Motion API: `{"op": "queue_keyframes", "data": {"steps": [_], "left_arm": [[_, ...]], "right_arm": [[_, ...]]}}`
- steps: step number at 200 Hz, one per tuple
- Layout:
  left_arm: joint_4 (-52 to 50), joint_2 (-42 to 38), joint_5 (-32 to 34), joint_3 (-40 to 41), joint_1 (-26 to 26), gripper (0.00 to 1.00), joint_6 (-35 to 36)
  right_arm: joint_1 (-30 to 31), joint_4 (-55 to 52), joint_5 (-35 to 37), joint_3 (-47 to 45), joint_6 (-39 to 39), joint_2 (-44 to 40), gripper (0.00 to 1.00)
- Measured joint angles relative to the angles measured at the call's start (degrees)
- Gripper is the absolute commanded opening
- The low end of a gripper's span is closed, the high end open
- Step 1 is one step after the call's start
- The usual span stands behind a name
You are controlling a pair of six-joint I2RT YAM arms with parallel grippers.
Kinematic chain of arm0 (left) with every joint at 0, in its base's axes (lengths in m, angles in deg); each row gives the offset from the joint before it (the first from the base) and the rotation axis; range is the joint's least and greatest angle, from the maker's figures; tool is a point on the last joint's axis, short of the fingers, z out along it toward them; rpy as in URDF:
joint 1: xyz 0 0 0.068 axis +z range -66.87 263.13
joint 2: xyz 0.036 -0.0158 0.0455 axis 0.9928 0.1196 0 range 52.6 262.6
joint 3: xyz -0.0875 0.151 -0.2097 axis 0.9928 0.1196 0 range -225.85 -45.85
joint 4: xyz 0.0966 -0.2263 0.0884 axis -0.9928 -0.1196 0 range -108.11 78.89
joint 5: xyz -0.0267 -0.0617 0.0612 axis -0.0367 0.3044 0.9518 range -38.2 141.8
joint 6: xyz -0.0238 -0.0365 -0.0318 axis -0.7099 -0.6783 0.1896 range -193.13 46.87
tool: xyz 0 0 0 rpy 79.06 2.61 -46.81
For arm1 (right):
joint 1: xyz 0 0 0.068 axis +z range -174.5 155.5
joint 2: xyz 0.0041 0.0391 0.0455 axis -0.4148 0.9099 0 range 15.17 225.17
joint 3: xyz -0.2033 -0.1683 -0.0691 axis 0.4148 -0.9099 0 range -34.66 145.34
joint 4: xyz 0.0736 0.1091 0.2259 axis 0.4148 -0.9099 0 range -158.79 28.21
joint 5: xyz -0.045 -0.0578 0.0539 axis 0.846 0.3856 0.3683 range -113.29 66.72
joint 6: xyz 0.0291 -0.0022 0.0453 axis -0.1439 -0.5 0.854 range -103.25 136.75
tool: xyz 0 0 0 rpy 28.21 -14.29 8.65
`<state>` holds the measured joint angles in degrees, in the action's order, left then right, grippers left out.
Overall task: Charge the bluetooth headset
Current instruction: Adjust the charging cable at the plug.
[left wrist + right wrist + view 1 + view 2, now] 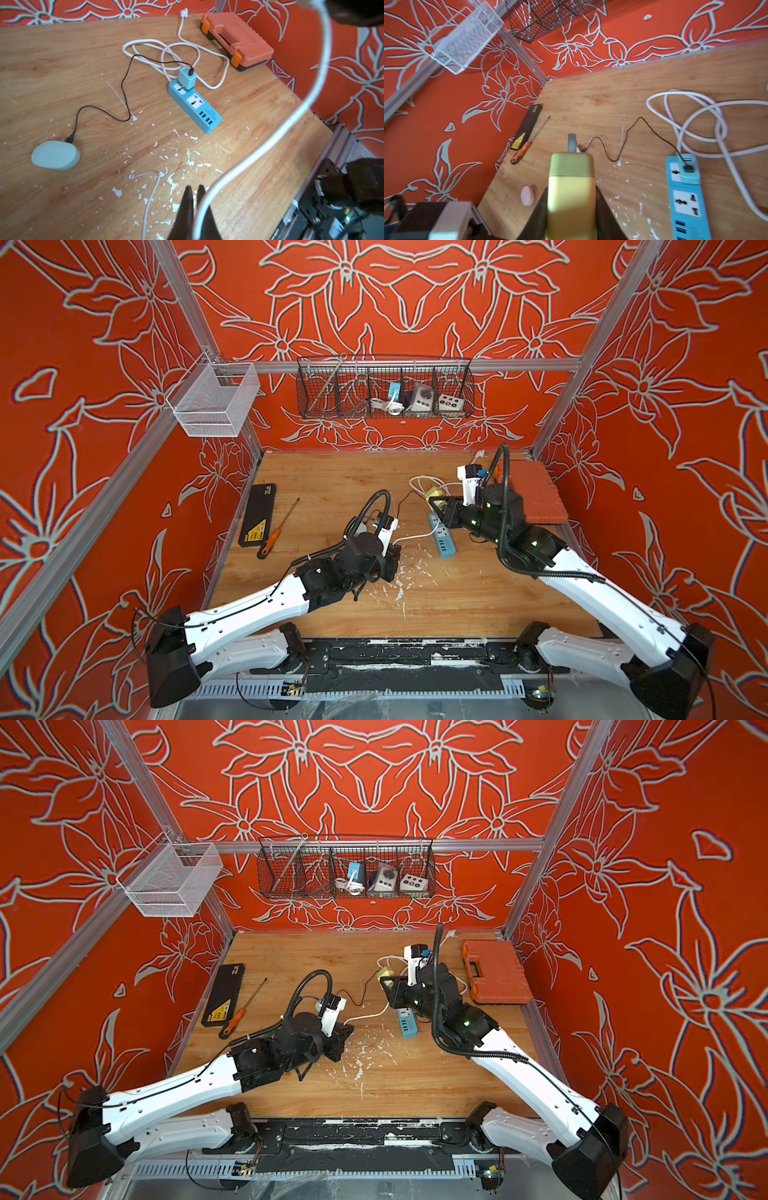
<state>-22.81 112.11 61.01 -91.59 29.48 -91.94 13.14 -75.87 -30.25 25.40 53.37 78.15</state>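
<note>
Furthest left of the task's things, on the worn wooden table [62, 62], the pale oval plastic headset case [55, 154] lies flat, with a thin black cable [124, 83] plugged into its end. It looks light, smooth and rounded, so it may well skid or slip out of a pinch. I would take it across its narrow sides, or leave it lying and work the leads instead.

Next, the left gripper [194, 189] has its jaws closed on a limp white charging cable [291, 124]. A small white plug end [127, 177], seemingly its own, lies loose near the case, and a hold just behind it would steer better.

Further right, the black cable runs to a mint cube adapter [186, 79] seated in the blue power strip [195, 106].

Rightmost, the right gripper [571, 193] clamps a yellow-green plastic charger block [571, 166] by its flat sides. The block looks rigid and easy to hold.
</note>
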Motion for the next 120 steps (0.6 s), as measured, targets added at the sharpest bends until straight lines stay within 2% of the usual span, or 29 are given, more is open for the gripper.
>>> {"op": "queue_keyframes", "data": {"steps": [25, 78, 120], "left_arm": [[-3.9, 0.1, -3.6, -4.7, 0.0, 0.03, 2.4], [-14.1, 6.4, -7.9, -14.7, 0.0, 0.03, 6.9], [-18.0, 9.0, -8.9, -17.4, 0.0, 0.03, 9.6]], "right_arm": [[-3.7, -12.0, -3.2, 7.4, -3.8, 4.1, 0.19], [-5.4, -34.7, -5.7, 25.4, -12.9, 17.5, 0.18], [-5.6, -47.2, -6.1, 32.5, -18.2, 26.4, 0.18]]}}
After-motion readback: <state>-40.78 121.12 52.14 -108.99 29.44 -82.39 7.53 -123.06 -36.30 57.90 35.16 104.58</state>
